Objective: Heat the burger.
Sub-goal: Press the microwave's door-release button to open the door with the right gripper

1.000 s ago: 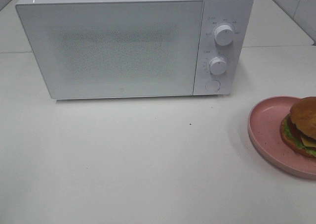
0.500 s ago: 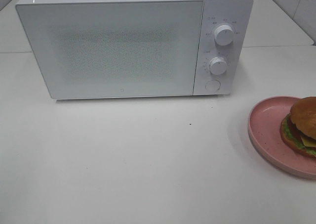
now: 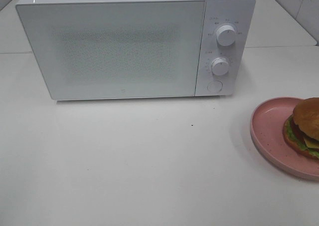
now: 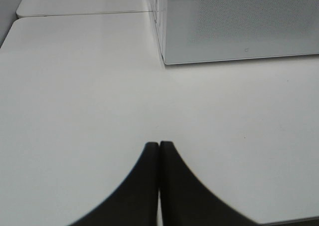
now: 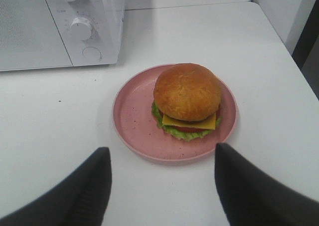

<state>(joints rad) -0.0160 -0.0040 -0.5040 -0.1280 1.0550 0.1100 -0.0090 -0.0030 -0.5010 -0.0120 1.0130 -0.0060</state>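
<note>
Scene unchanged: microwave (image 3: 114,46) door shut, burger (image 5: 187,99) on pink plate (image 5: 132,116) at right. The right tool (image 5: 162,148) gapes empty near it; left tool (image 4: 159,145) closed, empty. Unstarted.

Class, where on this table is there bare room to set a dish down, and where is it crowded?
Free: the wide stretch in front of the microwave, left of the pink plate. Crowded: the right edge, where the plate holds the burger.

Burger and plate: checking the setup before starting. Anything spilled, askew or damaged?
Nothing stands out: the burger sits whole on the pink plate, nothing has spilled around it, and the microwave is shut.
</note>
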